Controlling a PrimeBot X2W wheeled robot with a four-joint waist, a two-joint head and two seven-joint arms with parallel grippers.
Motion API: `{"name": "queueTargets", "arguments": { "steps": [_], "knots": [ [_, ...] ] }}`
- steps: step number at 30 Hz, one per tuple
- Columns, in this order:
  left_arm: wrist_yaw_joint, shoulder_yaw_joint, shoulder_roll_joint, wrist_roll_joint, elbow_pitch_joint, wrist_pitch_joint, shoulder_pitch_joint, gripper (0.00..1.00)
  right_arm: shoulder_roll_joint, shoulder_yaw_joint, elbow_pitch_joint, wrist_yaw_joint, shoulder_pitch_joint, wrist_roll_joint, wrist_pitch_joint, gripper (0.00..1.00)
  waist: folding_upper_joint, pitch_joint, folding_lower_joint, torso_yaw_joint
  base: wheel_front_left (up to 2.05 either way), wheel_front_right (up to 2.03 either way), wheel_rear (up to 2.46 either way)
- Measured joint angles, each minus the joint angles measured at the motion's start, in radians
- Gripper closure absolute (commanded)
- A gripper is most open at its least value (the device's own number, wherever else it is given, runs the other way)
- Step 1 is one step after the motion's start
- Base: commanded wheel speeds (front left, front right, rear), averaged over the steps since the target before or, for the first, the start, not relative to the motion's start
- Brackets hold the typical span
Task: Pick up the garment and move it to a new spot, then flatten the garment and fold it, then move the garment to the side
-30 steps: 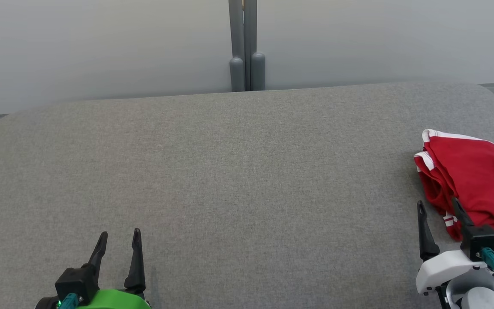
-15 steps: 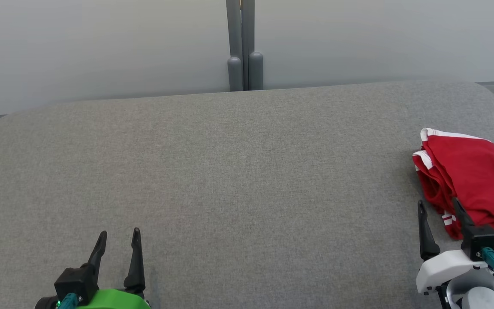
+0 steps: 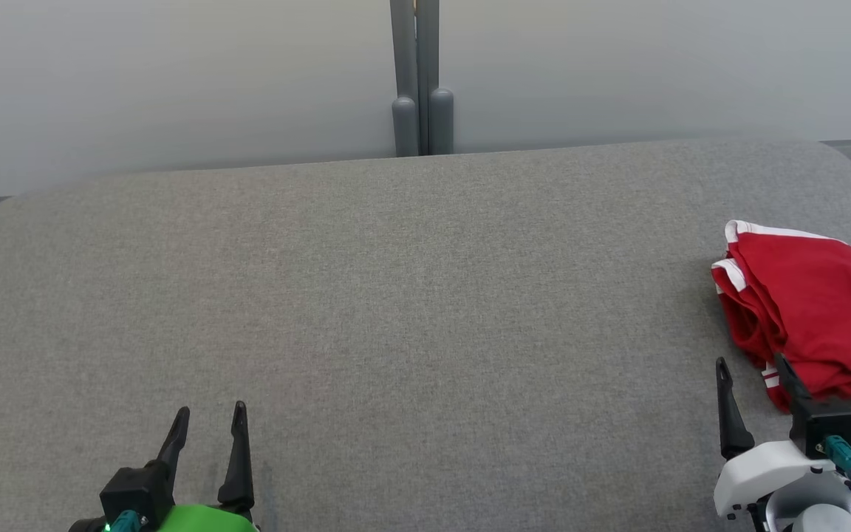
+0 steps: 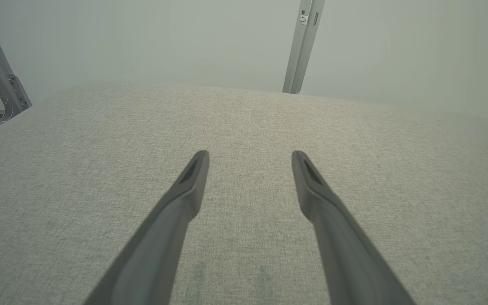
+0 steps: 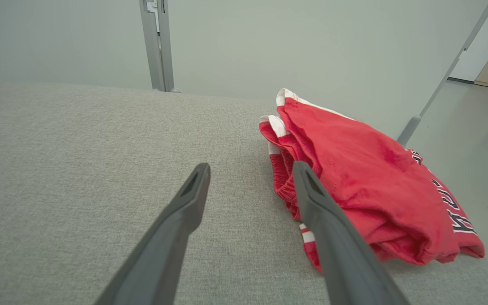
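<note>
Red jersey (image 3: 817, 310) lies folded at the grey padded table's (image 3: 425, 295) right edge; open surface stretches leftward.
Left gripper (image 3: 211, 408) and right gripper (image 3: 750, 360) point forward at the near edge, fingers spread, empty; the right one is just beside the jersey.

Reads as a robotics lab or test cell rather than a home. The table (image 3: 425, 295) is covered in plain grey woven fabric and has rounded far corners. Pale frosted partition panels (image 3: 174, 74) stand just behind its far edge, joined by a grey metal post (image 3: 421, 74). A bolted frame bracket (image 4: 4, 91) shows off the far left corner. There is smooth grey floor (image 5: 472, 127) beyond the right edge.
</note>
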Motion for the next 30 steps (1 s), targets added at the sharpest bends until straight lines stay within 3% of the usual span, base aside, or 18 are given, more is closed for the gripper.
{"name": "queueTargets", "arguments": {
  "steps": [6, 7, 14, 30],
  "knots": [
    [0.0, -0.001, 0.0, 0.0, -0.001, 0.0, 0.0, 0.0, 0.0, 0.004, -0.004, 0.0, 0.0, -0.001, 0.0, 0.0, 0.0, 0.001, 0.0, 0.0, 0.0, 0.0, 0.0],
    [0.0, -0.001, 0.0, 0.0, 0.001, 0.0, 0.0, 1.0, 0.0, 0.004, -0.002, 0.0, 0.001, -0.001, 0.0, 1.0, 0.0, 0.001, 0.0, 0.0, 0.0, 0.0, 0.0],
    [0.0, -0.002, -0.005, -0.018, 0.054, 0.01, 0.02, 1.0, 0.017, 0.0, 0.058, 0.0, 0.029, 0.018, 0.017, 1.0, 0.0, 0.001, 0.0, 0.0, 0.0, 0.0, 0.0],
    [-0.002, 0.025, -0.005, -0.306, 0.032, 0.085, 0.007, 1.0, 0.015, 0.015, 0.024, 0.0, 0.026, 0.375, 0.089, 1.0, 0.0, 0.001, 0.0, -0.002, 0.0, 0.0, 0.0]
  ]
}}
